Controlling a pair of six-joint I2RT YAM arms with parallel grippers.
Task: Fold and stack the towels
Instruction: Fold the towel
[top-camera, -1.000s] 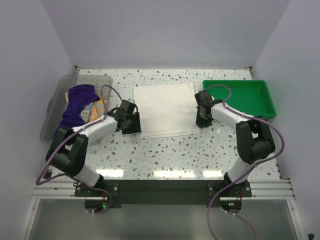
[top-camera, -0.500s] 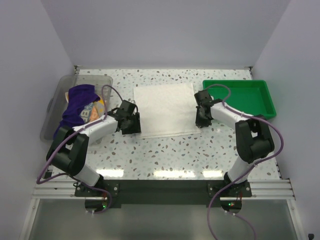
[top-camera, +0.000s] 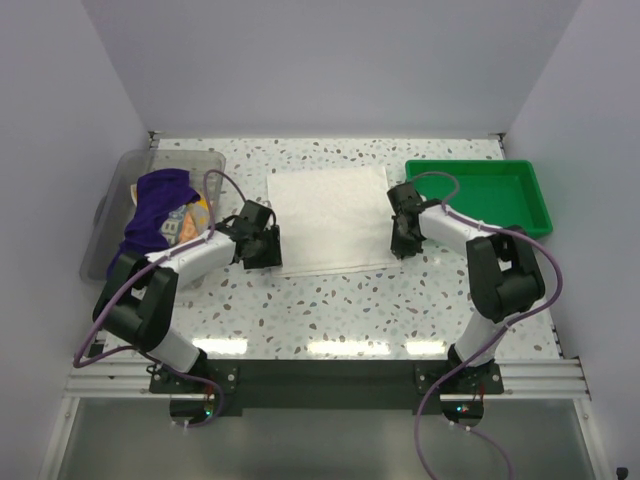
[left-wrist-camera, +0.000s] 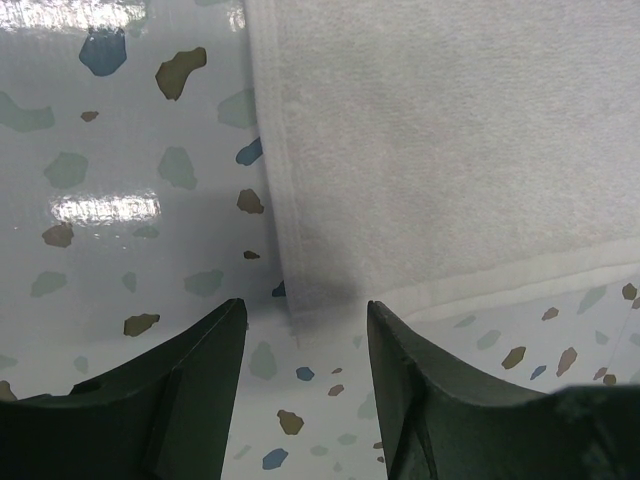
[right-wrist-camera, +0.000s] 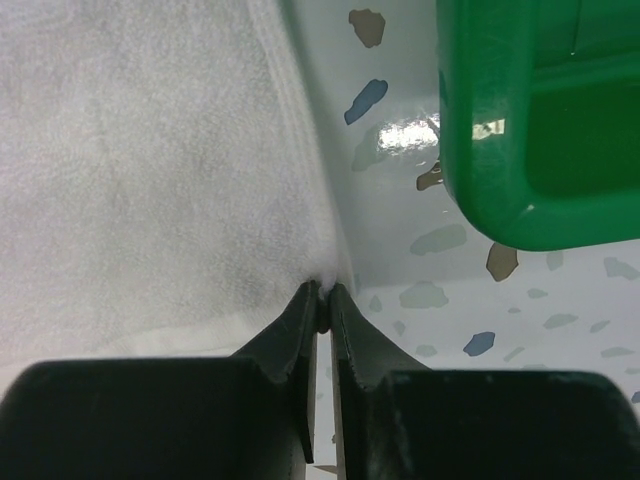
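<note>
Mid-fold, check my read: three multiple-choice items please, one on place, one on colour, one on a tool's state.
1. Where is the purple towel? A) spread mid-table B) in the clear bin at left C) held in the air
2. What colour is the towel spread flat mid-table? A) white B) purple C) orange
3. How is the right tool? A) wide open B) shut on the white towel's corner C) out of view
B: it is heaped in the bin. A: the flat cloth is plain white. B: its fingers pinch the hem.
</note>
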